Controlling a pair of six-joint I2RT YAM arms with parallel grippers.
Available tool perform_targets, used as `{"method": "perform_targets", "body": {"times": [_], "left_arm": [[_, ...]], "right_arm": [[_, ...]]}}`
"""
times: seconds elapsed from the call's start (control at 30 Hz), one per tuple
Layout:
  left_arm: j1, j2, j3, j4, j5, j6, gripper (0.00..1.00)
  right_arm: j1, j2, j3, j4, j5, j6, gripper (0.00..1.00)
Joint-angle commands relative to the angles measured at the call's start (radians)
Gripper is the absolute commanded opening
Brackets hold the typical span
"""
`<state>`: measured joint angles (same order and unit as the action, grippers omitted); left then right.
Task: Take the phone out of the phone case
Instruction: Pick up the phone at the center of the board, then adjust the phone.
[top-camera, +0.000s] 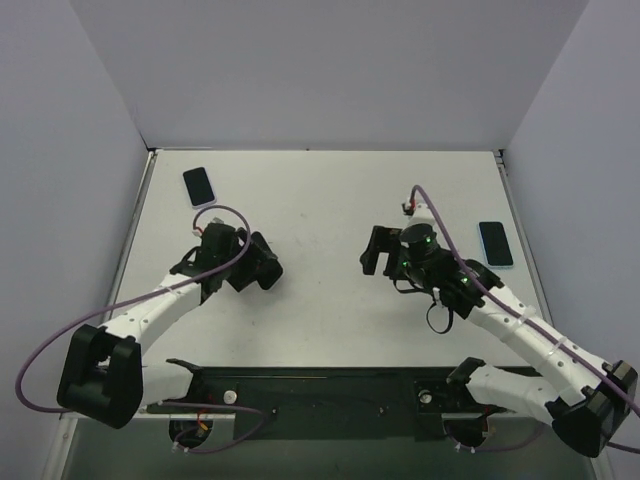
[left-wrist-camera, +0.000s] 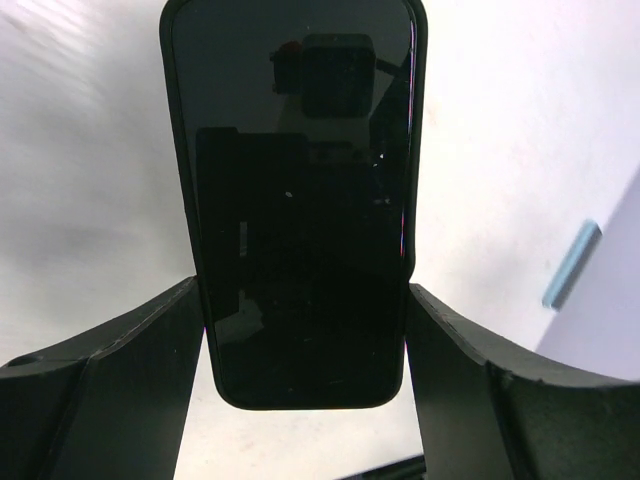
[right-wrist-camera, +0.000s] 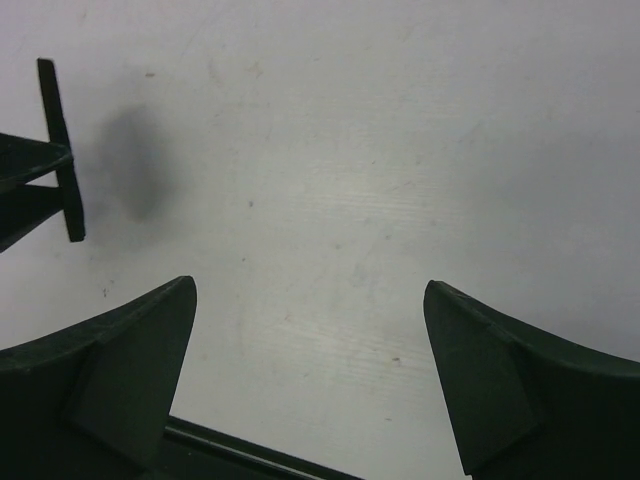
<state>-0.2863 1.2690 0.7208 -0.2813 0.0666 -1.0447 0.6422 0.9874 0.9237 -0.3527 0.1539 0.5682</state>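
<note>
A black phone (left-wrist-camera: 300, 200) sits in a black phone case (left-wrist-camera: 419, 120) whose rim wraps the screen. My left gripper (left-wrist-camera: 305, 290) is shut on its lower part, one finger against each long side, and holds it above the table. From above, that gripper (top-camera: 262, 265) hangs left of centre; the dark phone barely stands out against it. My right gripper (top-camera: 383, 252) faces it across a gap, open with nothing between its fingers (right-wrist-camera: 310, 290). In the right wrist view the held phone (right-wrist-camera: 58, 150) shows edge-on at the far left.
A dark-screened phone with a pale rim (top-camera: 200, 186) lies at the table's back left corner. A phone in a light blue case (top-camera: 495, 243) lies near the right edge and also shows in the left wrist view (left-wrist-camera: 572, 263). A black rail (top-camera: 320, 385) crosses between the arm bases.
</note>
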Motion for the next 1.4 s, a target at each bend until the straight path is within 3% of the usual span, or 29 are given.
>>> {"method": "perform_targets", "body": {"times": [0.0, 0.13, 0.27, 0.4, 0.5, 0.63, 0.8, 1.0, 1.13, 1.27, 1.37], "left_arm": [[-0.152, -0.114, -0.072, 0.266, -0.013, -0.181, 0.00], [-0.298, -0.148, -0.081, 0.332, -0.030, -0.140, 0.00], [-0.457, -0.174, -0.076, 0.350, -0.109, -0.025, 0.00], [-0.550, -0.166, -0.080, 0.424, -0.114, 0.182, 0.00], [-0.574, -0.123, -0.022, 0.371, -0.018, 0.337, 0.00], [-0.623, -0.083, 0.058, 0.225, 0.035, 0.550, 0.00], [-0.662, -0.068, 0.100, 0.149, 0.079, 0.734, 0.00], [-0.695, -0.083, 0.078, 0.108, 0.141, 0.825, 0.00], [-0.738, -0.100, 0.074, 0.083, 0.108, 0.865, 0.00], [-0.780, -0.132, 0.054, 0.102, 0.090, 0.888, 0.00], [-0.812, -0.164, 0.031, 0.123, 0.091, 0.923, 0.00]], "right_arm": [[0.126, 0.062, -0.045, 0.219, -0.019, 0.116, 0.90], [0.169, 0.048, -0.069, 0.221, 0.019, 0.134, 0.89], [0.123, 0.010, -0.089, 0.178, 0.009, 0.145, 0.92], [-0.051, 0.026, -0.092, 0.155, -0.250, 0.147, 0.95], [-0.231, 0.089, -0.062, 0.141, -0.600, 0.101, 0.96], [-0.239, 0.200, 0.038, 0.006, -0.821, -0.030, 0.95], [-0.197, 0.240, 0.007, 0.030, -0.913, -0.050, 0.92], [-0.142, 0.266, -0.120, 0.126, -0.991, -0.022, 0.80], [-0.107, 0.304, -0.149, 0.155, -1.008, -0.005, 0.60], [-0.058, 0.315, -0.200, 0.279, -1.048, 0.068, 0.48], [-0.038, 0.304, -0.246, 0.432, -1.080, 0.159, 0.45]]}}
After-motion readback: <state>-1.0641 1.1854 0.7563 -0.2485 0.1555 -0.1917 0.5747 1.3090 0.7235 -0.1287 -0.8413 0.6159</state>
